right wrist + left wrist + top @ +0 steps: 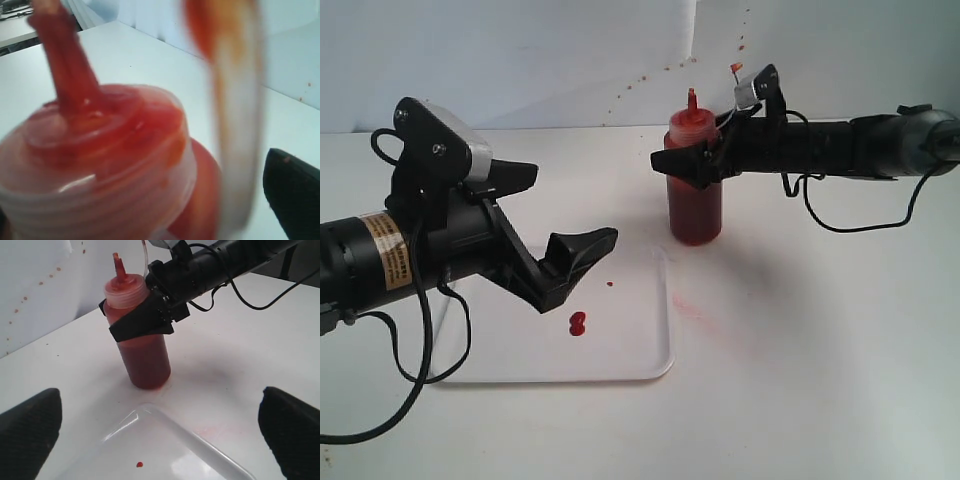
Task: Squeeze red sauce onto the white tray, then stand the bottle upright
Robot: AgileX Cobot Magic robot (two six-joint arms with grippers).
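Note:
The bottle (695, 190) stands upright on the table, just beyond the far right corner of the white tray (620, 350). Its nozzle points up and it is tinted red by sauce. My right gripper (685, 160) is open with a jaw on each side of the bottle's upper body. One finger (295, 195) stands clear of the bottle (100, 165). A glossy blob of red sauce (578, 323) lies on the tray, with a small drop (139, 464) farther in. My left gripper (575, 205) hangs open and empty over the tray (200, 440), facing the bottle (145, 350).
A faint pink smear (690, 308) marks the table right of the tray. Small reddish specks dot the back wall (650, 75). Black cables loop from both arms, one (840, 215) hanging to the right of the bottle.

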